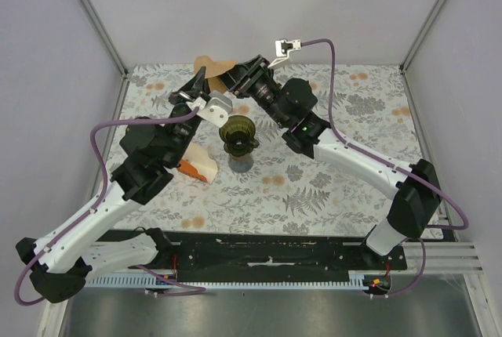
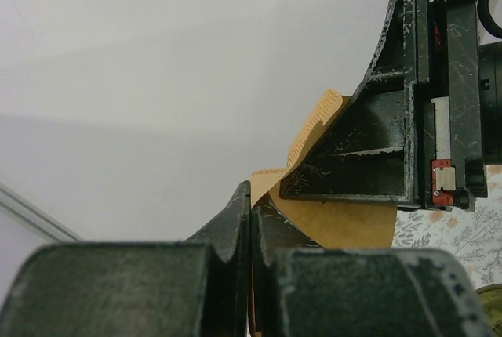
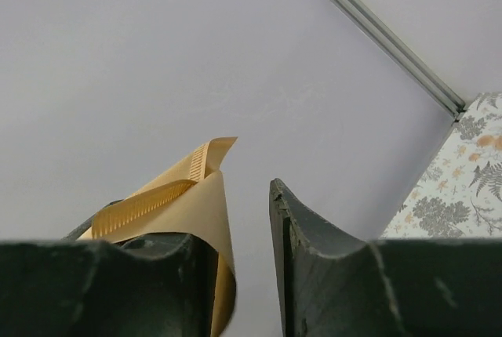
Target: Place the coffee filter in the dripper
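Observation:
The tan paper coffee filter (image 1: 212,64) is held in the air above the back of the table, between both arms. My left gripper (image 1: 201,81) is shut on its edge; in the left wrist view the jaws (image 2: 251,193) pinch the brown sheet (image 2: 345,226). My right gripper (image 1: 233,78) stands open beside it. In the right wrist view the filter (image 3: 184,200) curls over the left finger, with an empty gap (image 3: 245,223) across to the other finger (image 3: 302,231). The dark smoky-green dripper (image 1: 238,133) stands upright on a clear glass vessel in front of both grippers, with nothing in it.
An orange and white wedge-shaped carton (image 1: 198,168) lies left of the dripper, under the left arm. The flowered tablecloth (image 1: 345,188) covers the table. Grey walls with metal frame posts (image 1: 94,19) close in the back and sides.

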